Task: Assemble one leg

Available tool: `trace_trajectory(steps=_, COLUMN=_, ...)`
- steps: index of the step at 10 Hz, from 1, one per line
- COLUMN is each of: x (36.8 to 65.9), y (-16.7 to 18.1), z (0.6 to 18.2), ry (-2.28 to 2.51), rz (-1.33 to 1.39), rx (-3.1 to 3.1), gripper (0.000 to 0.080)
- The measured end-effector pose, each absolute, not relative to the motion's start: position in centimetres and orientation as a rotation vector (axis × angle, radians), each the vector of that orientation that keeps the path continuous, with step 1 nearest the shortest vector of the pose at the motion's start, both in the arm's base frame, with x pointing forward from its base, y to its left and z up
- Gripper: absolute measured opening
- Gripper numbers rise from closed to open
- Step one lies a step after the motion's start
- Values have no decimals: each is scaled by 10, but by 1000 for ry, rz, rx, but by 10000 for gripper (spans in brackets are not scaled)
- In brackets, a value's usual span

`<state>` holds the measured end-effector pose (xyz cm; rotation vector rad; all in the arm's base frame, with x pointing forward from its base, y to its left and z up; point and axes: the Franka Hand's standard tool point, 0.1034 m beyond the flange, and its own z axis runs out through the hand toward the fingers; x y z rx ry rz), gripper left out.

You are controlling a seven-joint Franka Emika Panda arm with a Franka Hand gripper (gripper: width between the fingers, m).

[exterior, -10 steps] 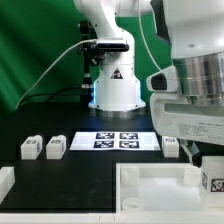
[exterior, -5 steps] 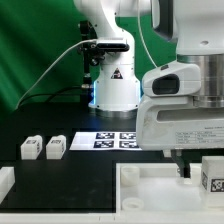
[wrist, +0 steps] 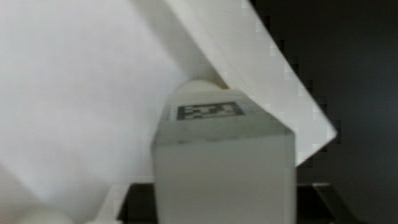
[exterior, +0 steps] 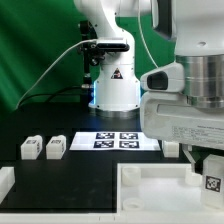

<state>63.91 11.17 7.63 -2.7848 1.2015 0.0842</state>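
On the black table [exterior: 85, 165], at the near left edge of the exterior view, sits part of a white block [exterior: 5, 181]. Just right of it and farther back, 2 spare legs [exterior: 42, 147] stand side by side, nearly touching, tags facing the camera. The marker board [exterior: 115, 140] lies flat at mid-table with 4 tags on it, and the arm's base [exterior: 115, 85] rises behind it at the far side. Right of the board a 3rd loose leg [exterior: 171, 147] is partly hidden by the arm's big white wrist housing. Below that housing, at the exterior view's right, the gripper [exterior: 210, 172] is closed on the leg [exterior: 213, 183], holding it upright with its tag [exterior: 214, 183] facing the camera. The leg stands on the right part of the panel [exterior: 150, 190], which fills the near right. The wrist view shows the leg [wrist: 222, 165] in the middle with its tag [wrist: 210, 111] at its end, the panel [wrist: 89, 90] lying white beyond it; the fingers themselves barely show there.
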Motion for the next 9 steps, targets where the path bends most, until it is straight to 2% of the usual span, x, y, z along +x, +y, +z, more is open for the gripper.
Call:
trace_trajectory(steps=4, x=632, y=105, z=72, ry=2127, rz=214, rx=-2023, gripper=297)
trace_trajectory(steps=7, x=632, y=107, z=73, ry=2177, rz=218, rx=-1968, gripper=297)
trace_trajectory(steps=8, x=632, y=107, z=72, ry=2162, rz=217, rx=-1985, gripper=345)
trace_trajectory(steps=9, x=631, y=108, z=72, ry=2094, rz=207, rx=-2053, gripper=345)
